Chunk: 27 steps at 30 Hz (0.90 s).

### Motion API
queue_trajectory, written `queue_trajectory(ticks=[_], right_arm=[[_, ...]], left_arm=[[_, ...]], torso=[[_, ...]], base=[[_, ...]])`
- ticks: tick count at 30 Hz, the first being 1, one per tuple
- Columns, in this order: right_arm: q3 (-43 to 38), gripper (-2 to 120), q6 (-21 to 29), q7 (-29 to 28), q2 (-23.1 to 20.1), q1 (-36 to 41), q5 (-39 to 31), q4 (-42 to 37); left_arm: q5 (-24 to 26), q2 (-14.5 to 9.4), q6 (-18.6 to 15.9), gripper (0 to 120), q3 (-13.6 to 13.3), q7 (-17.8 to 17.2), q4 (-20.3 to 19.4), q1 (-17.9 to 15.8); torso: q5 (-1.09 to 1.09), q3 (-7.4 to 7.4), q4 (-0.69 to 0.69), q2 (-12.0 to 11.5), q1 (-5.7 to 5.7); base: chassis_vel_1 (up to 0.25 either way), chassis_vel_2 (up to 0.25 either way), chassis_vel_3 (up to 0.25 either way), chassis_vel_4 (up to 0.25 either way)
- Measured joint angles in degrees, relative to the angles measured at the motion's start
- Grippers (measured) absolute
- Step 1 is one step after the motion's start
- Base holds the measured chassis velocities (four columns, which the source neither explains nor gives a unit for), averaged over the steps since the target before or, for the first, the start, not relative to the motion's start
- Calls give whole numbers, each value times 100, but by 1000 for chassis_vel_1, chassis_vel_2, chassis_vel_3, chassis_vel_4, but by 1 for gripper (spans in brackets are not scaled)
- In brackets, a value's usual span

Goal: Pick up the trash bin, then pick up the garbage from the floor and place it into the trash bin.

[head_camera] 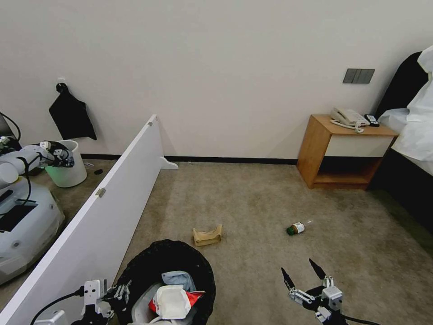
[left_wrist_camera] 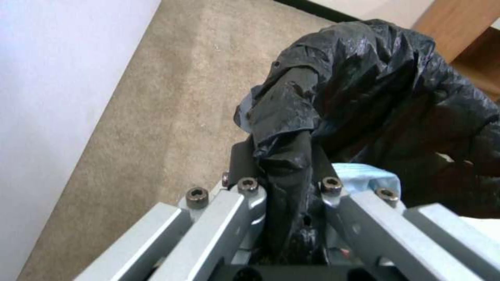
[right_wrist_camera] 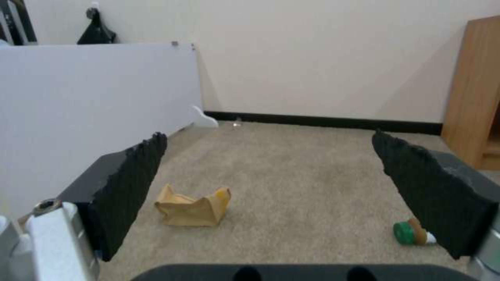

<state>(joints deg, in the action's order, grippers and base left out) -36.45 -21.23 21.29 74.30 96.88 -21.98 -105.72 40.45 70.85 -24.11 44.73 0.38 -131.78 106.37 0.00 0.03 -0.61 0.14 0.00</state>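
Observation:
The trash bin [head_camera: 149,266], lined with a crinkled black bag [left_wrist_camera: 375,89], hangs at the lower left of the head view, holding white, red and pale blue litter. My left gripper [head_camera: 118,292] is shut on its rim and bag edge [left_wrist_camera: 286,171]. Garbage lies on the carpet: a torn brown paper bag [head_camera: 207,236] [right_wrist_camera: 191,208] ahead of the bin and a small green-capped bottle [head_camera: 295,228] [right_wrist_camera: 411,233] farther right. My right gripper [head_camera: 301,273] hovers open and empty over the carpet, short of the bottle, with wide-spread fingers [right_wrist_camera: 130,183].
A long white partition board [head_camera: 108,198] runs along my left. Behind it stand a plain white bucket [head_camera: 68,169] and another robot [head_camera: 22,212]. A wooden nightstand [head_camera: 345,151] with a phone and a dark bed edge [head_camera: 406,180] are at the right.

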Motion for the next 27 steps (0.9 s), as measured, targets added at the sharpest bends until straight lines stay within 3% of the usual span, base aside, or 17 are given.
queue_trajectory(ticks=[27], right_arm=[[-4,100,8,9,-15,-1,9,-10]], left_arm=[[36,-14,61,4,-107,-128,-44,5]], torso=[[0,0,0,0,0]], base=[[-43,47,43,-47]])
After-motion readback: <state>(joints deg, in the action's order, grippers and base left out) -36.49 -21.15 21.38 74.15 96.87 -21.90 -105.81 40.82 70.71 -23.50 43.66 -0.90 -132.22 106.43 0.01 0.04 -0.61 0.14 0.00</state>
